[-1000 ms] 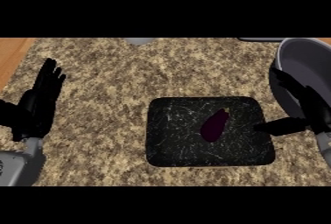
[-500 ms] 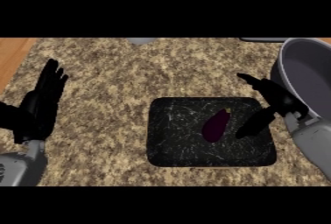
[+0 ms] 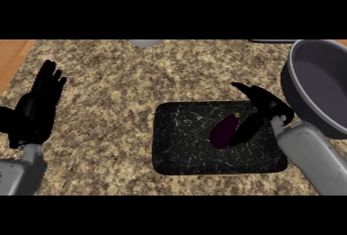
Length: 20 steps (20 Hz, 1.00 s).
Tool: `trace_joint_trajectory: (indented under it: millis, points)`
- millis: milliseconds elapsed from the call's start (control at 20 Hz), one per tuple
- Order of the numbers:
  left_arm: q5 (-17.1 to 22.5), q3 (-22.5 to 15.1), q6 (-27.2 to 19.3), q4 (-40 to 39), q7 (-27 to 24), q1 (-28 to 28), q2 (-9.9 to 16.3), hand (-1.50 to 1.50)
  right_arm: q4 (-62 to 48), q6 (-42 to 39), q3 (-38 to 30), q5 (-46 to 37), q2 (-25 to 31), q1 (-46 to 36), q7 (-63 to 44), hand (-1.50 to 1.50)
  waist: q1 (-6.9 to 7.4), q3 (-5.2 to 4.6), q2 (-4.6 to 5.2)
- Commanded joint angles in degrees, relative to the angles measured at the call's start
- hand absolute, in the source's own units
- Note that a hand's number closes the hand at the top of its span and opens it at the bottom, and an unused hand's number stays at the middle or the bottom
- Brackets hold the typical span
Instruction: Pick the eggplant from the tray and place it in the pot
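1. The dark purple eggplant [image 3: 224, 131] lies tilted on the black tray [image 3: 183, 151], towards its right side.
2. The right hand [image 3: 267, 110] hangs over it, fingers spread open, gripping nothing, fingertips just beside the eggplant.
3. The grey pot [image 3: 318, 87] stands right of the tray on the speckled table [image 3: 115, 82].
4. The left hand [image 3: 37, 110] rests open at the left edge.

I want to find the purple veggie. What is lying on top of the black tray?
The eggplant lies on the tray. The right hand reaches over its right side, hiding part of it.
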State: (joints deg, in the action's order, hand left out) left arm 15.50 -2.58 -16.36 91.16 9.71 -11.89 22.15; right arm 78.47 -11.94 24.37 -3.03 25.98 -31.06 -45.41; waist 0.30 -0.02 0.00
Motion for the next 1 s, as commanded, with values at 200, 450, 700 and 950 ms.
trace_joint_trajectory:
  millis: [200,450,700,950]
  points:
    - [-3.17,0.4,1.21,-2.58,-2.48,0.21,-3.73,0.0,-6.26,-2.32,-0.58,-7.92,-6.67,-1.93,-4.12,-1.5,-0.12,0.01,0.06]
    - [-2.2,3.83,3.51,1.3,2.04,0.15,-2.54,0.0,-9.14,-2.3,-3.39,-12.94,-7.31,2.88,4.25,-1.5,-0.1,0.03,0.02]
    - [-4.04,5.2,5.04,-1.32,0.55,-0.55,-4.62,0.0,-6.09,-6.55,-6.99,-15.05,-9.06,2.4,0.36,-1.5,-0.3,0.02,-0.02]
    - [-6.18,5.09,5.2,1.62,2.9,0.26,-4.81,0.0,-16.48,-2.52,-6.59,-21.58,-13.35,2.31,6.81,-1.5,-0.02,0.03,0.04]
